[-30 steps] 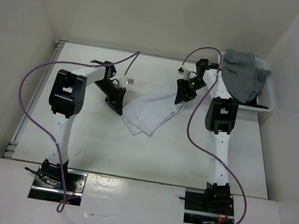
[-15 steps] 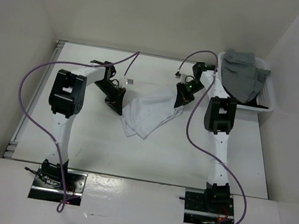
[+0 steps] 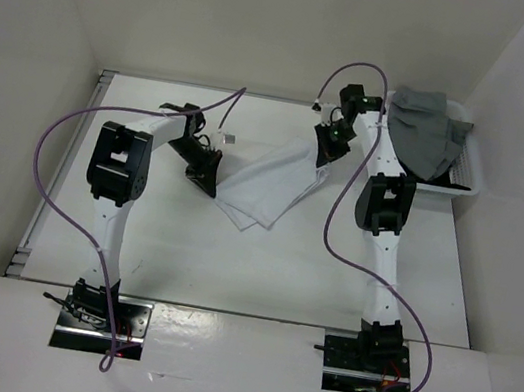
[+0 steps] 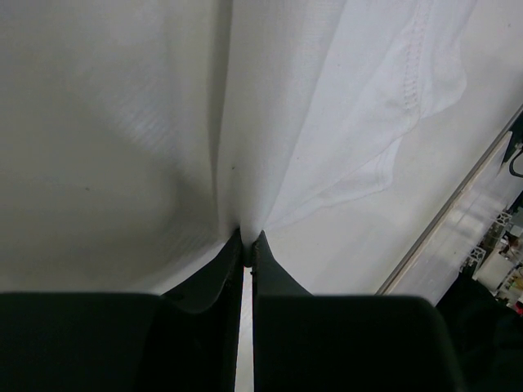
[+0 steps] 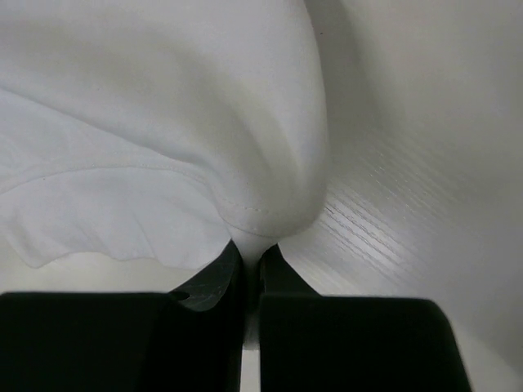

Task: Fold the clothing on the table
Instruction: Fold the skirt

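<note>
The white clothing [image 3: 266, 185] stretches slantwise across the middle of the table [image 3: 181, 253], pulled taut between both arms. At its lower left edge my left gripper [image 3: 211, 187] is shut on a pinch of the fabric; in the left wrist view the clothing [image 4: 245, 122] fans out from the left gripper [image 4: 247, 242]. My right gripper [image 3: 321, 162] is shut on the clothing's upper right corner. The right wrist view shows a hemmed fold of the clothing [image 5: 245, 188] bunched in the right gripper [image 5: 252, 251], held just over the table [image 5: 409, 220].
A white basket [image 3: 458, 180] holding a grey garment [image 3: 426, 129] stands at the back right, close behind the right arm. White walls enclose the table on three sides. A metal rail [image 3: 57, 180] runs along the left edge.
The right gripper has shut on the clothing's corner and moved back and up with it. The crumpled cloth is now stretched flatter between the two grippers.
</note>
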Robot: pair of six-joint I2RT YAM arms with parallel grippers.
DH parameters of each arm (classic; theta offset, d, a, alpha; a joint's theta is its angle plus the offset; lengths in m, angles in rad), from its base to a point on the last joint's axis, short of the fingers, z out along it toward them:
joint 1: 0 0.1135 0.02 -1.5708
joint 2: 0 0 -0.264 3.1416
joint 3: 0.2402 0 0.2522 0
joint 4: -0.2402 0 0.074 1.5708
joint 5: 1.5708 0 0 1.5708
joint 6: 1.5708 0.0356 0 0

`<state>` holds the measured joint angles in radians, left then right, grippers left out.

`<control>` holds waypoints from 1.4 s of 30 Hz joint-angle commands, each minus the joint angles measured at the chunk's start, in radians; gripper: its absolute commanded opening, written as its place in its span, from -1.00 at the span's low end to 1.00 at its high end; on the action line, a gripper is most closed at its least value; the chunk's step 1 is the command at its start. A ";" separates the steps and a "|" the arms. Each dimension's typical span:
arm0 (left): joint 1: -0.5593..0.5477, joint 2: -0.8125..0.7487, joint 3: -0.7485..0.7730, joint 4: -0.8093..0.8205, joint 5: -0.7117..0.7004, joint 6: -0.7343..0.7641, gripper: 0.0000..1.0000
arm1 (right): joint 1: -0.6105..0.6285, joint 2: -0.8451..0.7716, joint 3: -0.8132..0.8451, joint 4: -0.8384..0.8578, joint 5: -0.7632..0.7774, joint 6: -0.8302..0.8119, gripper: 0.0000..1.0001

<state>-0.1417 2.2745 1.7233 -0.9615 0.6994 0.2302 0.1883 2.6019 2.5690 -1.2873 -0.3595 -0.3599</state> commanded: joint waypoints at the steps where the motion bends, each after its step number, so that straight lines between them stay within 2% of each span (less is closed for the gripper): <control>1: 0.014 0.034 0.038 0.001 -0.057 -0.006 -0.92 | 0.006 -0.108 0.053 -0.006 0.079 0.001 -1.00; 8: 0.014 0.062 0.059 -0.008 -0.057 -0.015 -0.89 | 0.151 -0.232 -0.036 -0.006 0.125 -0.028 -1.00; 15: 0.014 0.062 0.068 -0.017 -0.047 -0.015 -0.87 | 0.332 -0.275 -0.124 -0.006 0.246 -0.057 -1.00; 19: 0.014 0.062 0.068 -0.026 -0.047 -0.015 -0.87 | 0.427 -0.296 -0.190 -0.006 0.255 -0.067 -1.00; 23: 0.014 0.062 0.068 -0.026 -0.047 -0.015 -0.87 | 0.496 -0.325 -0.259 -0.006 0.275 -0.086 -1.00; 30: 0.024 0.062 0.059 -0.036 -0.029 -0.025 -0.84 | 0.545 -0.335 -0.345 0.012 0.295 -0.086 -1.00; 35: 0.024 0.062 0.050 -0.036 -0.020 -0.025 -0.84 | 0.574 -0.322 -0.334 0.025 0.304 -0.067 -1.00; 42: 0.024 0.062 0.050 -0.036 -0.011 -0.025 -0.84 | 0.586 -0.235 -0.162 -0.006 0.266 -0.057 -0.92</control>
<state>-0.1249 2.3070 1.7760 -0.9901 0.6933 0.2012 0.7547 2.3566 2.3291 -1.2911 -0.0669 -0.4282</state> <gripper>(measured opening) 0.080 0.048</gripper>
